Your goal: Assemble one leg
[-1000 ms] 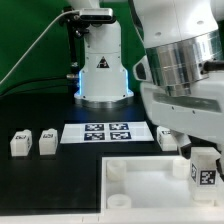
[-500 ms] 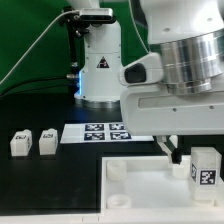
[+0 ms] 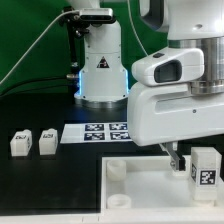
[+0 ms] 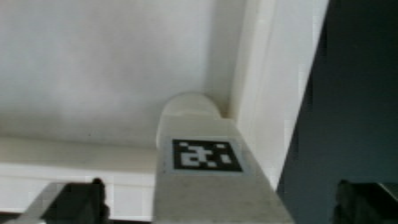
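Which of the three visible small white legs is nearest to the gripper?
The leg at the white panel's corner, at the exterior view's right, just beside the gripper; the other two legs sit far off at the exterior view's left.

A marker board [image 3: 108, 131] lies on the black table [image 3: 40, 110] beyond the white panel [image 3: 150, 188].

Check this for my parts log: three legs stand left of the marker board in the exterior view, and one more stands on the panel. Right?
No: only two legs stand left of the marker board, as the exterior view shows. One more leg does stand on the panel.
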`<state>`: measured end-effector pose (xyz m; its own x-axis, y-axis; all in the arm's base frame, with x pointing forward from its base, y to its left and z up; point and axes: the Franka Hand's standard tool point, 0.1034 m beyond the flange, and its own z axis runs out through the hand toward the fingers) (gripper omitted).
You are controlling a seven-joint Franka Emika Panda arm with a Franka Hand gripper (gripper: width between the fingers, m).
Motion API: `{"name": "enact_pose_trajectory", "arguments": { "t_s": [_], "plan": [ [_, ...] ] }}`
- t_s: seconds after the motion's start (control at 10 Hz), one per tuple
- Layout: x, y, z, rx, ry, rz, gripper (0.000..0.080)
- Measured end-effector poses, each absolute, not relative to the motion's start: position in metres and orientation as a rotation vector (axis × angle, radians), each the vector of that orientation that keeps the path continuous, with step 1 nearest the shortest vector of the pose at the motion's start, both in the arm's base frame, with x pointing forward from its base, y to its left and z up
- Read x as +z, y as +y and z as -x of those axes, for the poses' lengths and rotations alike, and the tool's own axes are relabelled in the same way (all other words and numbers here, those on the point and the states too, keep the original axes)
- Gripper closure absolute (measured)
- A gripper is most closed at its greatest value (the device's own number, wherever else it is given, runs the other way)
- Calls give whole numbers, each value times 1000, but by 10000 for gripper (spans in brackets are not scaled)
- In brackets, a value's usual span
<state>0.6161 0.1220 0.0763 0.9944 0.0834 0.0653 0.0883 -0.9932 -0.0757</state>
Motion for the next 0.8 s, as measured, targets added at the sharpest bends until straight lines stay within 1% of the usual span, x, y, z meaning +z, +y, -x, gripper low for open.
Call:
{"name": "enact_pose_trajectory", "arguments": {
  "t_s": [0.1, 0.2, 0.3, 0.4, 0.6, 0.8],
  "plan": [
    [76, 122, -616, -92, -63, 3057, 287],
    [76, 123, -616, -83, 110, 3049, 426],
    [76, 121, -616, -76, 251, 3040, 499],
    [76, 120, -616, -66, 413, 3012, 499],
    [74, 120, -619, -36, 898, 2866, 500],
    [72, 124, -619, 6, 1452, 2579, 500]
  ]
}}
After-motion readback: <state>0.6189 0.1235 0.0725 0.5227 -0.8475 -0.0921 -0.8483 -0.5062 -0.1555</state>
